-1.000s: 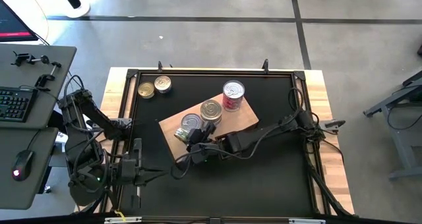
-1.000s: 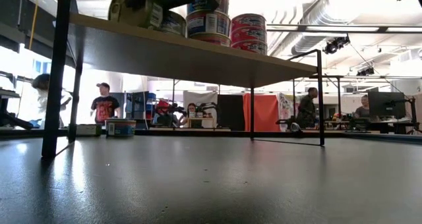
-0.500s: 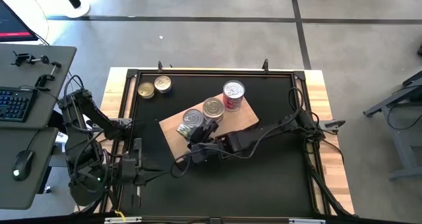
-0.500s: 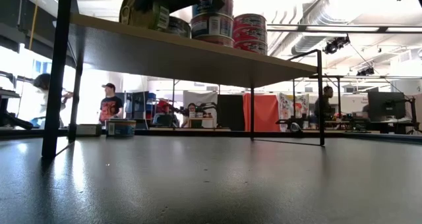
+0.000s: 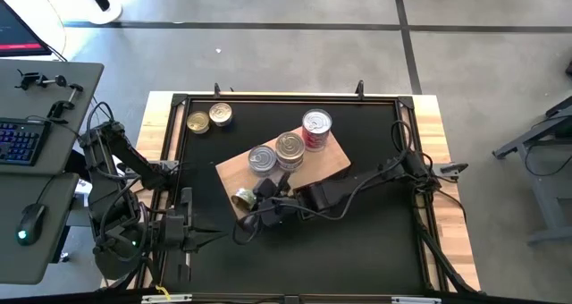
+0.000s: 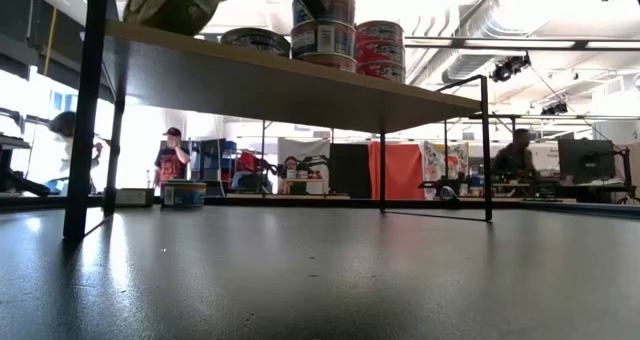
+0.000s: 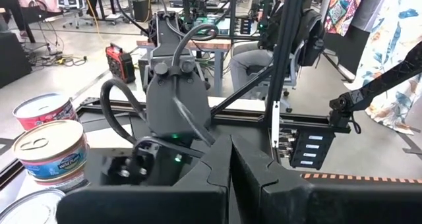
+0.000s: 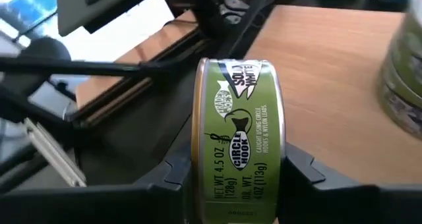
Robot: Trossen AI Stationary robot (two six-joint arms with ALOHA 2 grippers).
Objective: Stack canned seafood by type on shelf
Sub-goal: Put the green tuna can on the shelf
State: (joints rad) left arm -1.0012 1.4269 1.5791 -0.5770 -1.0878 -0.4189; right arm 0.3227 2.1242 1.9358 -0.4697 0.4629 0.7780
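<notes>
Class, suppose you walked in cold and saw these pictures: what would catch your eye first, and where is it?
First, the green-labelled tin clamped between the right tool's fingers at the near left corner of the wooden shelf, tilted and lifted off it. Next, the row of tins on the shelf: a flat silver-topped tin, a blue-labelled stack and the red-labelled stack. The left tool waits shut at the table's left edge.
</notes>
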